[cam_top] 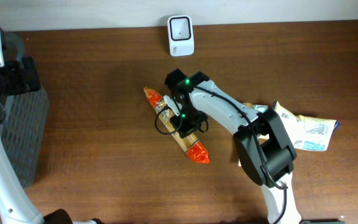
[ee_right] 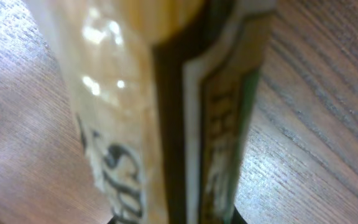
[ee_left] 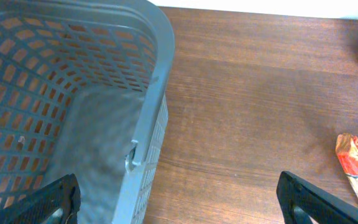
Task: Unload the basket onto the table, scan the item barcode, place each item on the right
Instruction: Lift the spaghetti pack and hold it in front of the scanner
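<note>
1. Grip is the first worry. My right gripper [cam_top: 181,121] sits over the middle of the long snack packet [cam_top: 192,147], which lies slanted at the centre of the table [cam_top: 92,155]. In the right wrist view the packet fills the middle, so I cannot tell if my fingers are clenched on it or only around it. If I lift too early, it may stay on the wood.

2. Slip is possible. The wrapper [ee_right: 135,93] looks glossy and the packet is long, so held at one spot it could turn or slide out on the way.

3. Barcode may face the wrong way. In the left wrist view I see fine dark lines near the red end [ee_left: 356,163], perhaps the code, but too small to be sure. If my fingers cover it or it points down, the barcode scanner [cam_top: 180,35], at 12 o'clock from the packet, will not read it.

4. Collision is a smaller risk. The scanner is light-looking, and a long packet swung toward it could push it over.

5. My left gripper [ee_left: 179,200] is released, jaws wide, above the grey basket [ee_left: 157,62] at 9 o'clock. It cannot help if the packet falls.

6. A second packet [cam_top: 306,127] lies at 3 o'clock, beside my right arm; an elbow swing may drag it.
</note>
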{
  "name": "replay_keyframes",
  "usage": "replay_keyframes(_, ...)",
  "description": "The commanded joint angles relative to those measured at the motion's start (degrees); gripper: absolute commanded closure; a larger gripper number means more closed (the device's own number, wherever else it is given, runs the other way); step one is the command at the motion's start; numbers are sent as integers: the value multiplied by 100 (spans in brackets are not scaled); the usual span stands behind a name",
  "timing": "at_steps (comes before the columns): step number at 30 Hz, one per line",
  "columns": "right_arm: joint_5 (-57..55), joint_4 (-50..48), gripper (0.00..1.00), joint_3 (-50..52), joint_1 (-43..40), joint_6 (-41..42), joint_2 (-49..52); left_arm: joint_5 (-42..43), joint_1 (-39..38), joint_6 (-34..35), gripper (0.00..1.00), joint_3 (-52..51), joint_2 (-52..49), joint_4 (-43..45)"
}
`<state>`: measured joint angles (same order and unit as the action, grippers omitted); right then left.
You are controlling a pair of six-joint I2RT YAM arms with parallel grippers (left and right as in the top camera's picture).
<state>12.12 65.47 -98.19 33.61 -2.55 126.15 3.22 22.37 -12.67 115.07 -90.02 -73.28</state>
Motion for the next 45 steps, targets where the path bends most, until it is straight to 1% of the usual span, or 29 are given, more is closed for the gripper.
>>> replay_keyframes(1,450,363,96,-691,-192,-177,55,46,31,-70,1,15,-2,7)
replay_keyframes(2,1128,553,96,-992,-352,-442,-11,46,31,-70,1,15,-2,7)
replay_keyframes(4,2315,575,96,-1163,-678,-520,-120,46,31,-70,1,15,-2,7)
replay_keyframes(5,3453,767,96,-1165,-966,-1141,-162,46,31,-70,1,15,-2,7)
replay_keyframes(6,4192,1001,96,-1165,-1165,-1720,-173,46,31,-70,1,15,-2,7)
replay_keyframes(7,5184,1480,96,-1165,-1495,-2726,-214,46,31,-70,1,15,-2,7)
replay_keyframes(8,5613,1923,96,-1165,-1808,-3410,-284,46,31,-70,1,15,-2,7)
replay_keyframes(11,6148,2750,96,-1165,-2337,-4325,-446,46,31,-70,1,15,-2,7)
replay_keyframes(13,6290,3150,96,-1165,-2673,-4719,-680,46,31,-70,1,15,-2,7)
replay_keyframes(17,6288,3119,96,-1165,-2774,-4704,-879,46,31,-70,1,15,-2,7)
replay_keyframes(18,6052,2868,96,-1274,-2771,-4109,-879,46,31,-70,1,15,-2,7)
replay_keyframes(19,5204,2323,96,-1598,-2730,-2741,-879,46,31,-70,1,15,-2,7)
replay_keyframes(20,3491,1731,96,-2282,-2579,-1128,-879,46,31,-70,1,15,-2,7)
replay_keyframes(21,1985,1488,96,-3008,-2328,-387,-879,46,31,-70,1,15,-2,7)
replay_keyframes(22,-94,1141,96,-3794,-1912,146,-872,46,31,-70,1,15,-2,7)
replay_keyframes(23,-1611,728,96,-3941,-1561,199,-872,46,31,-70,1,15,-2,7)
replay_keyframes(24,-2881,330,96,-3919,-1226,17,-804,46,31,-70,1,15,-2,7)
replay_keyframes(26,-4588,-291,96,-3884,-769,-481,-428,46,31,-70,1,15,-2,7)
replay_keyframes(27,-5475,-820,96,-3880,-616,-817,-94,46,31,-70,1,15,-2,7)
replay_keyframes(28,-5884,-1128,96,-3880,-573,-1014,94,46,31,-70,1,15,-2,7)
replay_keyframes(29,-6448,-1729,96,-3880,-549,-1471,487,46,31,-70,1,15,-2,7)
replay_keyframes(31,-7270,-2590,96,-3873,-555,-1932,1093,46,31,-70,1,15,-2,7)
replay_keyframes(32,-7604,-3132,96,-3873,-555,-2326,1427,46,31,-70,1,15,-2,7)
replay_keyframes(34,-7928,-3853,96,-3873,-553,-2782,1856,46,31,-70,1,15,-2,7)
replay_keyframes(35,-8032,-4068,96,-3873,-553,-2879,2068,46,31,-70,1,15,-2,7)
replay_keyframes(38,-8035,-4085,96,-3836,-544,-2876,2310,46,31,-70,1,15,-2,7)
replay_keyframes(45,-8142,-4087,96,-3832,-535,-2876,2326,46,31,-70,1,15,-2,7)
